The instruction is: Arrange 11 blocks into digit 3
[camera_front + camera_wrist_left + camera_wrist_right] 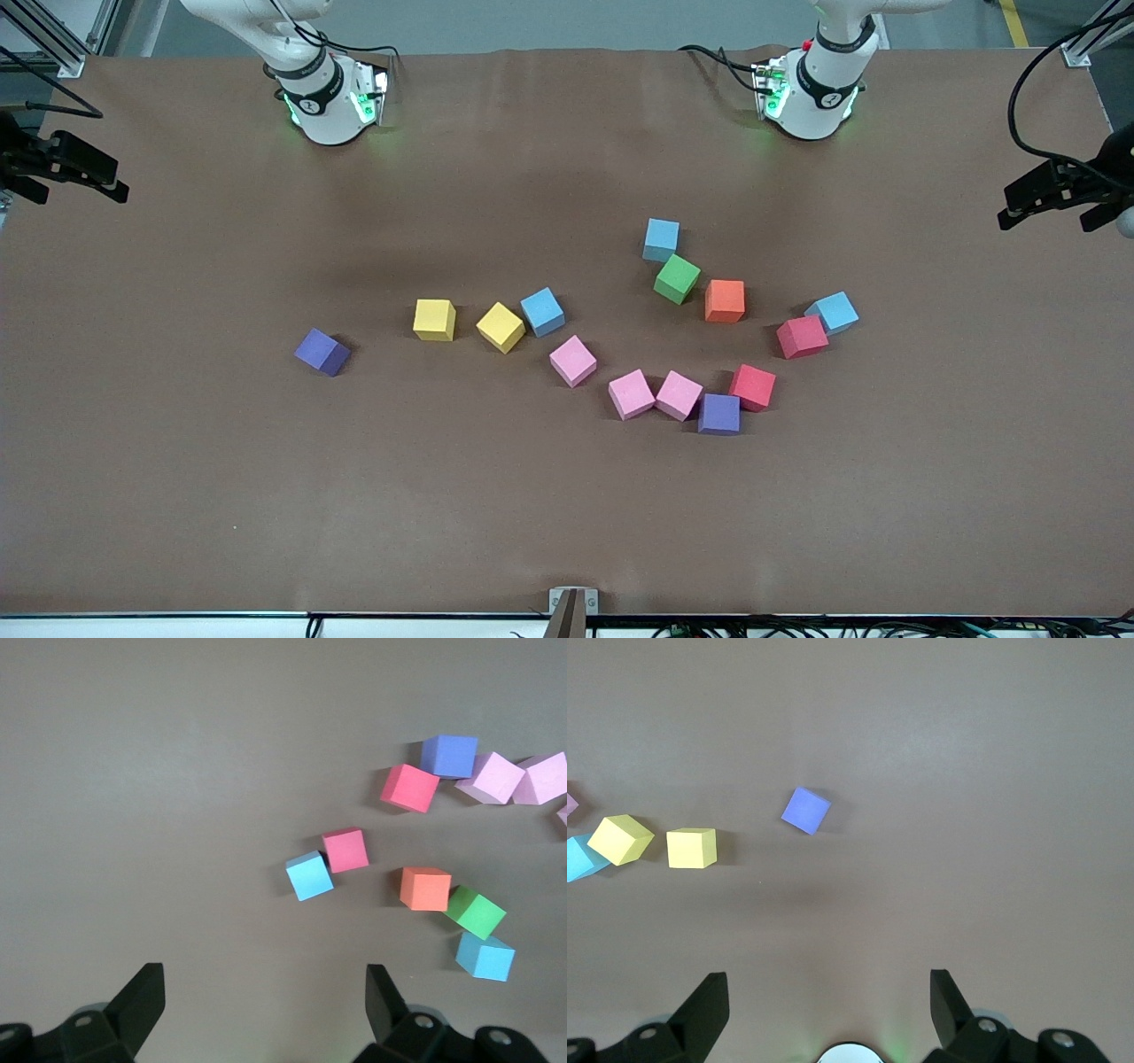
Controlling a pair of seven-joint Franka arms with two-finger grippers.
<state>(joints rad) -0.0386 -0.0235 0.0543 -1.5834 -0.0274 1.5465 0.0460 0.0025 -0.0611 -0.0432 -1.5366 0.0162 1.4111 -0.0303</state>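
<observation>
- Both my grippers are empty with the jaws spread wide: my left gripper [259, 1003] hangs high over the table near my left base, my right gripper [824, 1010] the same near my right base. Neither has committed to a block.
- The blocks lie scattered, no digit 3 begun. A purple block [322, 352] sits alone toward my right arm's end; two yellow blocks [434, 319] and a light blue block [542, 311] stand just beside one another.
- Toward my left arm's end: a green block [677, 278] touching another light blue block [661, 239], an orange block [725, 300] near them, and three pink blocks [631, 394] nearer the front camera, beside a second purple block [718, 413].
- Two red cubes [802, 336] are mixed in; I should leave them, though one touches a third light blue block [833, 312].
- I judge an isolated block the best first pick, jaws squared to its tilted faces.
- Touching neighbours need care, or a finger could nudge them.
</observation>
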